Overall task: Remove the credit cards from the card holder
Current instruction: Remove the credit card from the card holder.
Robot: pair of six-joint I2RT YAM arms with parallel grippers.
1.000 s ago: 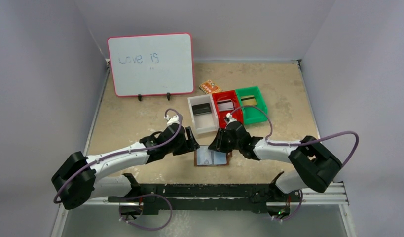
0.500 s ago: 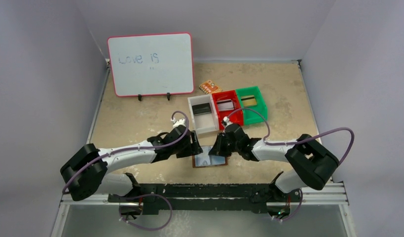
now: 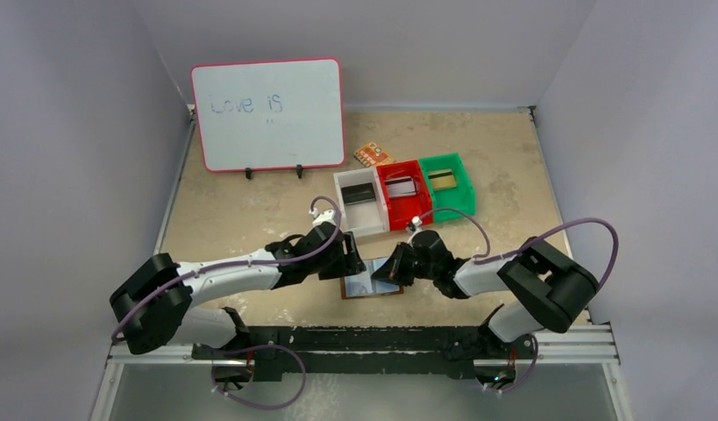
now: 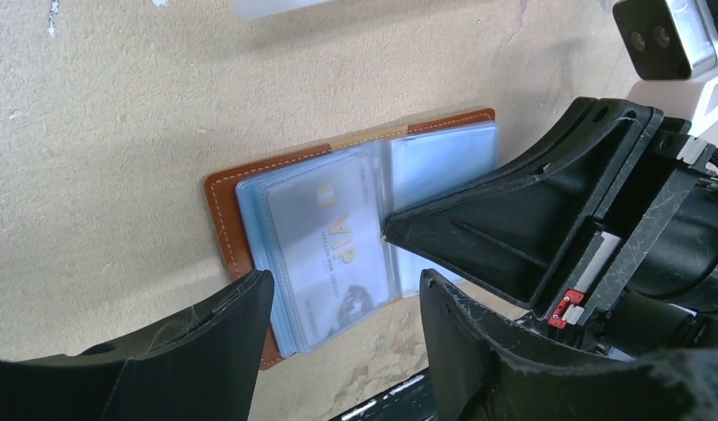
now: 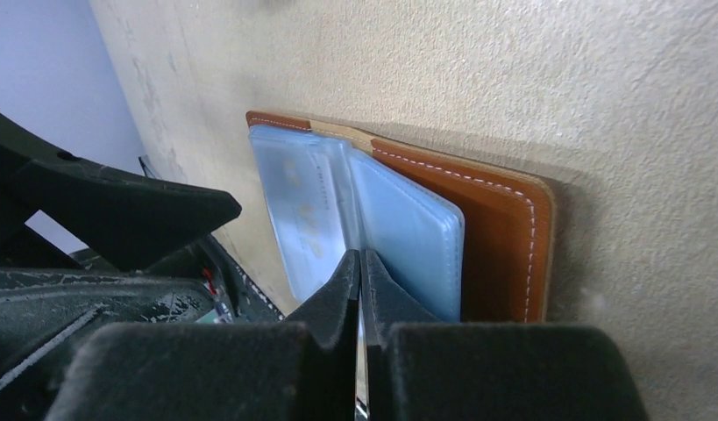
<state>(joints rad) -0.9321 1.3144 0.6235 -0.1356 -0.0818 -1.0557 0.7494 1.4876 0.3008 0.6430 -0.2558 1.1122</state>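
Currently the card holder (image 4: 222,215) is laid open flat beneath both tools. The right gripper (image 5: 361,256) is pressed shut at the fold of the clear pockets (image 5: 408,237), probably to pin them; whether a leaf is caught cannot be told. The left gripper (image 4: 344,285) is held wide open over the VIP credit card (image 4: 333,254), judged ready for drawing it out.

The card holder (image 5: 504,250) looks like smooth tan leather with a slight sheen and pale stitching along its edge. Its pockets (image 5: 408,237) are glossy, clear bluish plastic film, and a silvery credit card (image 4: 329,263) shows hazily through one. The table (image 4: 101,132) is rough, grainy and matt. The left gripper (image 4: 342,294) and right gripper (image 5: 362,263) are matt black plastic, scuffed with fine pale scratches. The far bins (image 3: 440,158) are shiny plastic.
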